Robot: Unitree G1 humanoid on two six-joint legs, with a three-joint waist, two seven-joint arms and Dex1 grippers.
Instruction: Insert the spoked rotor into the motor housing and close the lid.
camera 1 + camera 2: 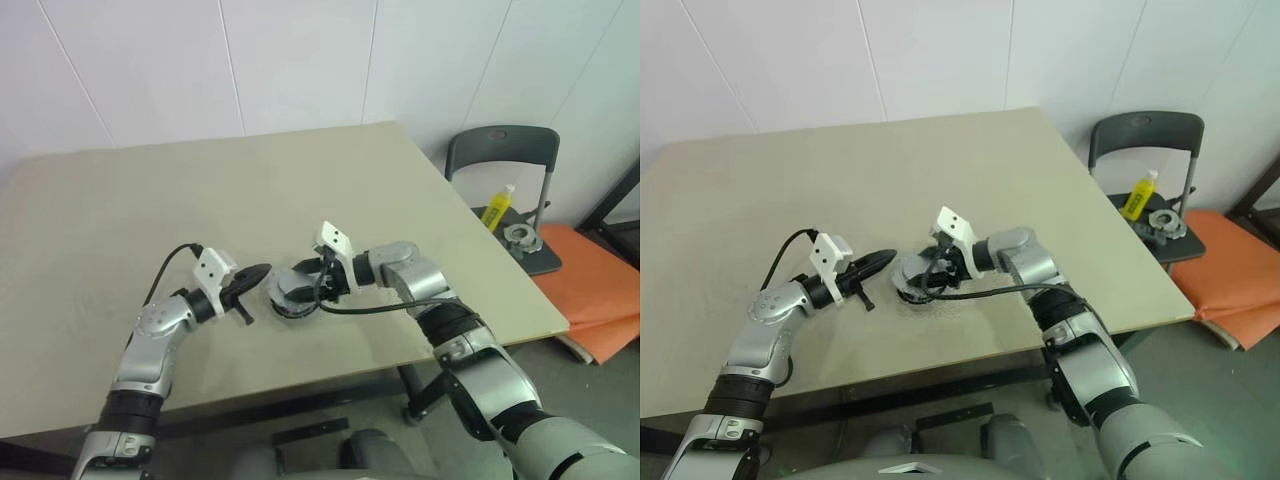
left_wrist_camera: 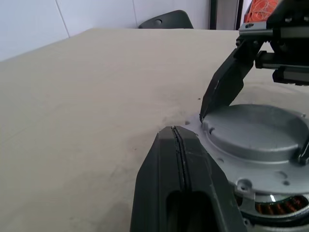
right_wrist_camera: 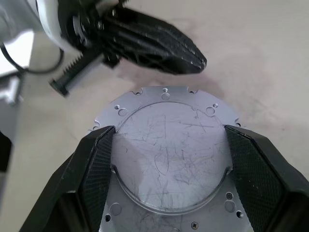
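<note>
While my right claw (image 3: 166,159) grips the lid (image 3: 166,145) across its raised centre, fingers spread wide around it, I judge the closing step is in hand. The lid lies on the motor housing (image 2: 275,205), copper windings showing under its edge, so next it needs pressing flush. My left claw (image 1: 262,271), pinched shut and empty, hovers just beside the housing on the bench (image 1: 300,190). The lid is dull grey, scratched, holes around its rim.
</note>
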